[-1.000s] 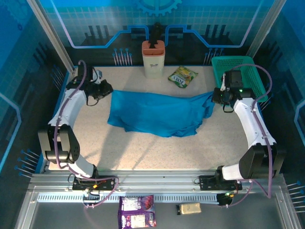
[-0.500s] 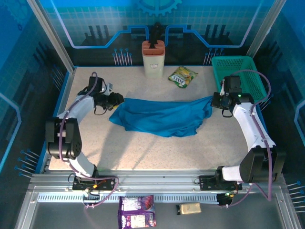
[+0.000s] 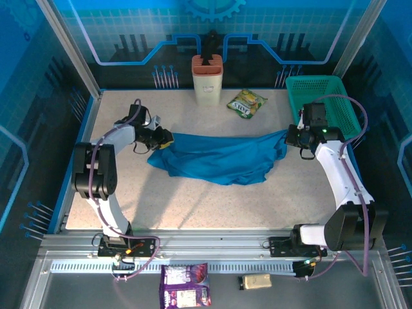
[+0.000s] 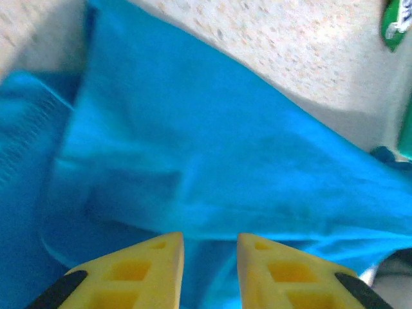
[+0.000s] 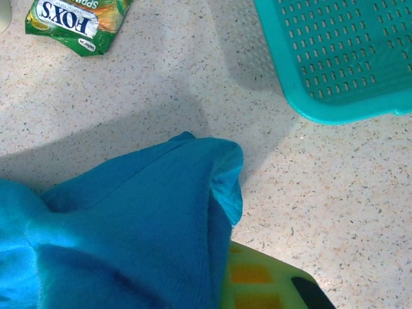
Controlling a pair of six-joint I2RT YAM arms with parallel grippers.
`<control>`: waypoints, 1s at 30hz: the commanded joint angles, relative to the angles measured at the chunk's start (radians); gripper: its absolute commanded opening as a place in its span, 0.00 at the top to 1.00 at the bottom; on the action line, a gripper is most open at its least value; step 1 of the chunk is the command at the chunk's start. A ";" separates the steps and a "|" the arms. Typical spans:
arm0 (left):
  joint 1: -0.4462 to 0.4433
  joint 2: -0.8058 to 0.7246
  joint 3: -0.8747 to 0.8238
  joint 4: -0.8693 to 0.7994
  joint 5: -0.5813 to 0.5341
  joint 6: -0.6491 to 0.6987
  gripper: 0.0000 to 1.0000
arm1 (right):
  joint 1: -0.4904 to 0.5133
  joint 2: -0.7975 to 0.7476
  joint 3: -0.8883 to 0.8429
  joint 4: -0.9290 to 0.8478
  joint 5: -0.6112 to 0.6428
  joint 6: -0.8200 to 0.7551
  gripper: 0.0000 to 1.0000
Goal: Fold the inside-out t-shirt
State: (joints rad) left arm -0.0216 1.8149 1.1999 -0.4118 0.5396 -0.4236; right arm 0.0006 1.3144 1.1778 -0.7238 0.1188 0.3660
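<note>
One t-shirt (image 3: 219, 158), two pincers (image 3: 166, 139) (image 3: 290, 136), one basket (image 3: 331, 93), one packet (image 3: 247, 103)

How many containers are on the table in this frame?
2: a cream bin with an orange rim at the far edge, middle, and a teal mesh basket at the far right corner. None looks hidden.

You have a teal mesh basket (image 3: 315, 85) in the far right corner of the speckled table (image 3: 193, 199). A green snack packet (image 3: 247, 103) lies flat near a beige bin with an orange top (image 3: 207, 80). In front of the near rail, 1 purple packet (image 3: 185, 285) and 1 small tan block (image 3: 255, 281) sit apart.
</note>
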 commanded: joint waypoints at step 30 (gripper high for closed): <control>-0.064 -0.102 0.002 -0.188 -0.274 0.125 0.76 | 0.000 -0.069 0.004 0.008 -0.084 0.048 1.00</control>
State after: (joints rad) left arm -0.0879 1.7588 1.2205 -0.5697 0.2577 -0.3248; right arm 0.0006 1.2564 1.1839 -0.7208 0.0582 0.3973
